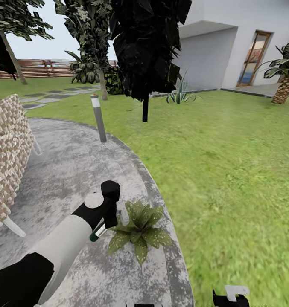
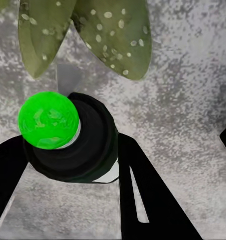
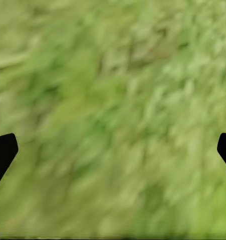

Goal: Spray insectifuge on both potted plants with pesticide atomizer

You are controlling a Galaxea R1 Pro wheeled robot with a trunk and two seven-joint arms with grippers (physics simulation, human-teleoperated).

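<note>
Here, left fingers (image 2: 143, 200) clamp dark atomizer (image 2: 67, 137), bright green tip; right fingers (image 3: 2, 152) spread, empty.

- A round grey mottled paved patio (image 1: 71, 170) lies near left, green lawn (image 1: 229, 170) spreading right.
- A woven wicker chair (image 1: 7, 157) stands at the left edge.
- A slim grey bollard lamp (image 1: 98, 118) rises at the patio's rim.
- Far off: white house (image 1: 246, 38), slatted wooden fence (image 1: 37, 68), scaly-trunked palm tree (image 1: 285, 85).

A round grey mottled patio (image 1: 76, 170) carries a speckled potted plant (image 1: 140, 230) beside lawn (image 1: 229, 170).
</note>
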